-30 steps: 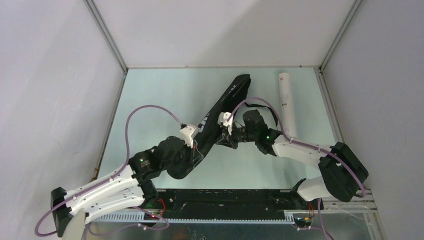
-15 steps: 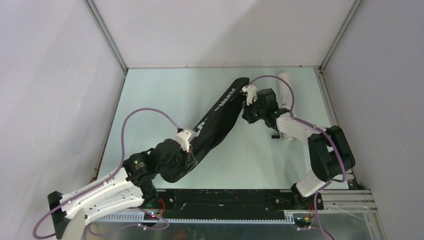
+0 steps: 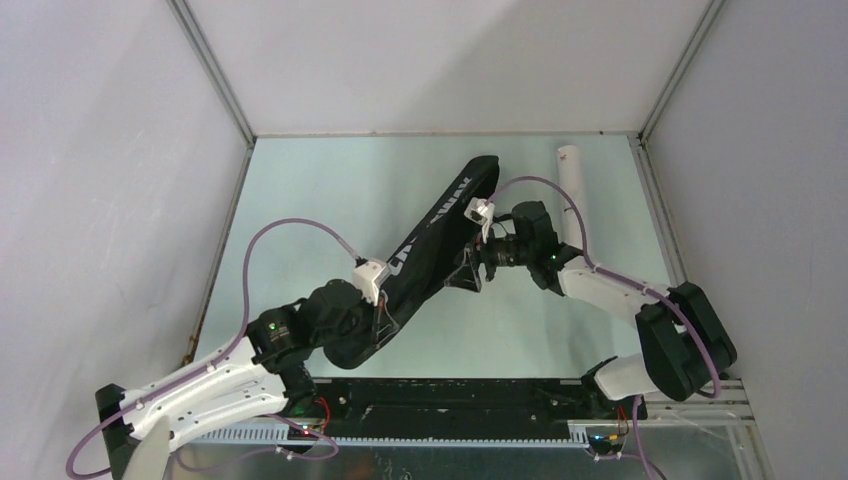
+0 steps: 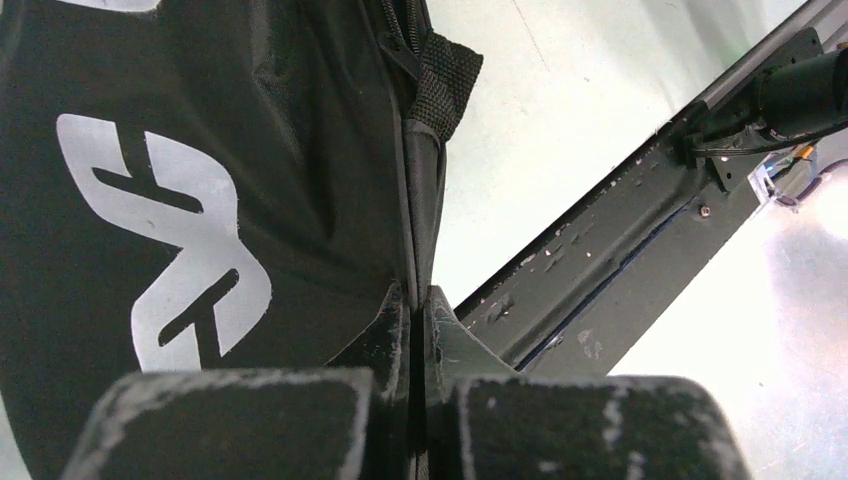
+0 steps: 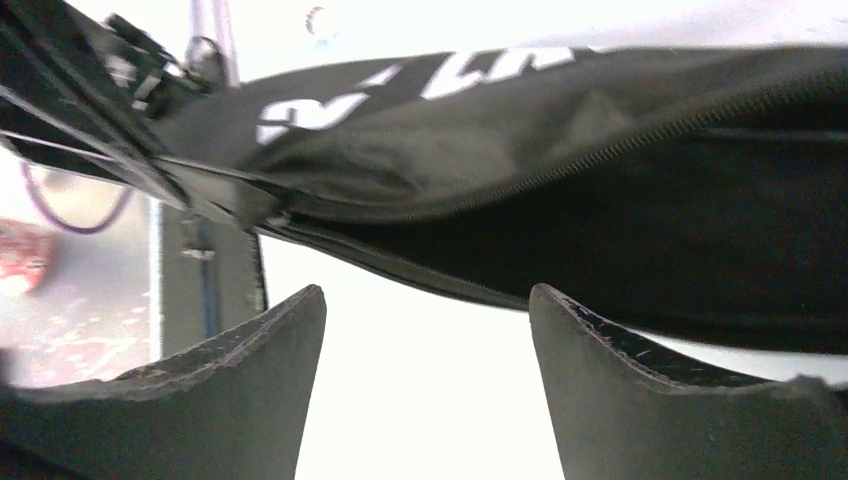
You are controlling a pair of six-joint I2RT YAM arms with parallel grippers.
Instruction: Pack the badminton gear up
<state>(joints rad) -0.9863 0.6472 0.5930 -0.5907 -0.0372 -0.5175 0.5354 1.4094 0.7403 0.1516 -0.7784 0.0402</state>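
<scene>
1. Top external view is showing us the long black cloth racket bag with white letters (image 3: 440,232) slanting across the pale green table (image 3: 320,200), near the long white tube (image 3: 573,200).
2. Our left claw (image 4: 415,315) is pinching the bag's near edge seam.
3. Our right claw (image 5: 425,310) is hanging spread wide beside the bag, gripping nothing.
4. We are guessing the bag is soft, light and floppy, so we are picking its thick seam or black woven strap loop (image 4: 441,72) to grab.

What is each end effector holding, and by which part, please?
The left end effector pinches the black fabric racket bag's zippered edge; right end effector holds nothing.
</scene>
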